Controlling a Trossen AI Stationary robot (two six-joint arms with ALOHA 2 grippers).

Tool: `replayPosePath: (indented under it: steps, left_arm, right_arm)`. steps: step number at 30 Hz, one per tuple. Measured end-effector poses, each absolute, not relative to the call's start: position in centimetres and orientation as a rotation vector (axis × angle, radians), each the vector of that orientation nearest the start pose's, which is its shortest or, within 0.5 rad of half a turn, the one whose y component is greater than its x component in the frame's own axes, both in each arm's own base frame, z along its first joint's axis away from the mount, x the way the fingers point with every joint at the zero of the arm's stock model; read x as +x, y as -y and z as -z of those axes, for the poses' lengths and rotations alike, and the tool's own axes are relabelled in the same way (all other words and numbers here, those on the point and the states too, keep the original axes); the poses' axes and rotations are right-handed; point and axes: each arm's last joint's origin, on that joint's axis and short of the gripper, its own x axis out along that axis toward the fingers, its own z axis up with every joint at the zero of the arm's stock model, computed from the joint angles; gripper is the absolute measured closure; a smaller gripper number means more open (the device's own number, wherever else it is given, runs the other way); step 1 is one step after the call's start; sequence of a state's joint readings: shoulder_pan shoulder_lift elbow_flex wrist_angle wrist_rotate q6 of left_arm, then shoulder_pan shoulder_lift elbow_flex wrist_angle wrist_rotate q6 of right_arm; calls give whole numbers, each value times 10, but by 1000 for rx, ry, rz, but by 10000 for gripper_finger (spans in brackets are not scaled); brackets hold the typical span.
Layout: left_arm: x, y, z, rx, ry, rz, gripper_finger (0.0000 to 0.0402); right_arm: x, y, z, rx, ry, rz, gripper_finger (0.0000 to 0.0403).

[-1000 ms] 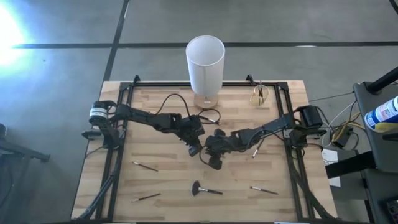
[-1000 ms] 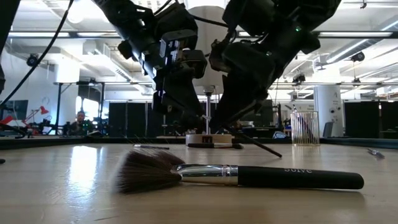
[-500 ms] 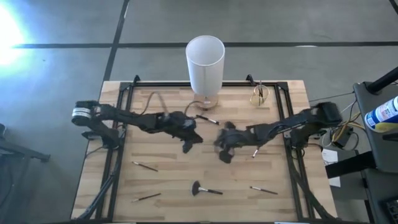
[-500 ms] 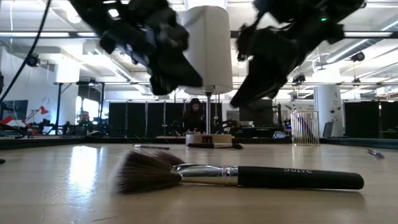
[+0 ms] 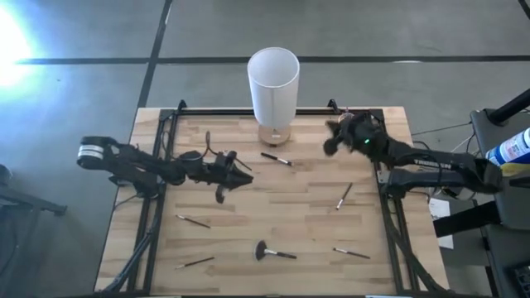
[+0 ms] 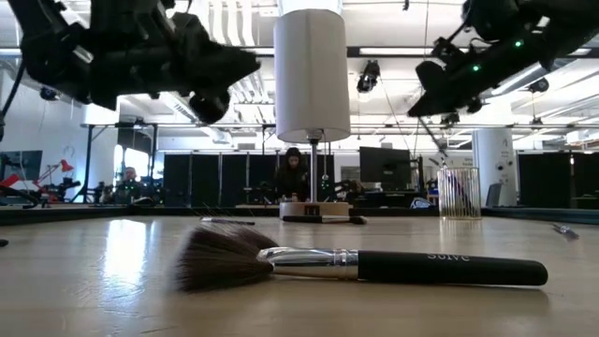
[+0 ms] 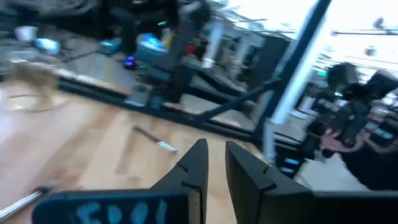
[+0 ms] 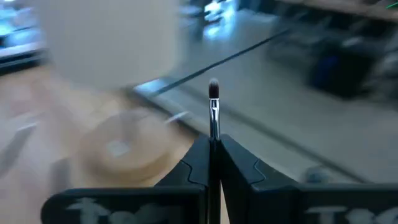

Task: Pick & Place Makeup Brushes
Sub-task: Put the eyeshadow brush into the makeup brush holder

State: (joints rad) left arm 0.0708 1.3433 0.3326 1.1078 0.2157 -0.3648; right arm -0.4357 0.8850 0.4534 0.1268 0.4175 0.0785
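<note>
My right gripper (image 5: 333,139) is up over the table's far right part, next to the clear brush holder (image 5: 346,124), shut on a thin brush (image 8: 214,115). My left gripper (image 5: 242,168) hovers left of centre, its fingers (image 7: 198,167) a narrow gap apart with nothing between them. Several brushes lie flat on the wood: one near the lamp base (image 5: 276,158), one right of centre (image 5: 344,195), two near the left (image 5: 192,220) (image 5: 195,262), one near the right (image 5: 352,253). The fluffy-headed brush (image 6: 360,265) lies at the near edge. My right gripper pinches the brush's handle (image 8: 214,142) between its two fingers, which lie along it. The silver ferrule and the small bristle tip (image 8: 213,87) stick out past the fingertips. The brush is lifted clear of the table.
A tall white cylinder lamp (image 5: 273,79) stands on a round wooden base (image 5: 275,132) at the far edge's middle. The clear holder (image 6: 459,192) has brushes in it. Black frame rails (image 5: 157,207) run along the table's left and right sides. People sit in the room behind.
Both grippers were close together over the table's centre and have drawn apart and risen. The left has swung toward the left edge. The right has moved toward the far right corner, up to the clear holder, carrying the thin brush.
</note>
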Motion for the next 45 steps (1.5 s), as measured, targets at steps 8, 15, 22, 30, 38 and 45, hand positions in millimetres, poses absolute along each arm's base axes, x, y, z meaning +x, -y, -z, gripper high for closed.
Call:
replayPosePath:
  steps: [8, 15, 22, 30, 38, 45]
  left_arm:
    - [232, -15, -188, -327, 72, 60, 354]
    - [232, -17, -188, -313, 77, 42, 354]
    - [231, -19, -188, -310, 76, 29, 354]
    - [231, -21, -188, -307, 76, 23, 354]
    - [231, -21, -188, -334, 72, 24, 354]
    - [232, -21, -187, -309, 61, 20, 354]
  right_arm:
    - [131, 139, -237, -24, -206, 1126, 389]
    - [124, 162, -207, 8, -189, 1181, 389]
    - [126, 166, -175, 92, -205, 1189, 387]
    - [127, 167, -164, 175, -223, 1198, 374]
    - [129, 170, -170, 217, -327, 1200, 341]
    - [130, 169, -183, 263, -405, 1197, 285]
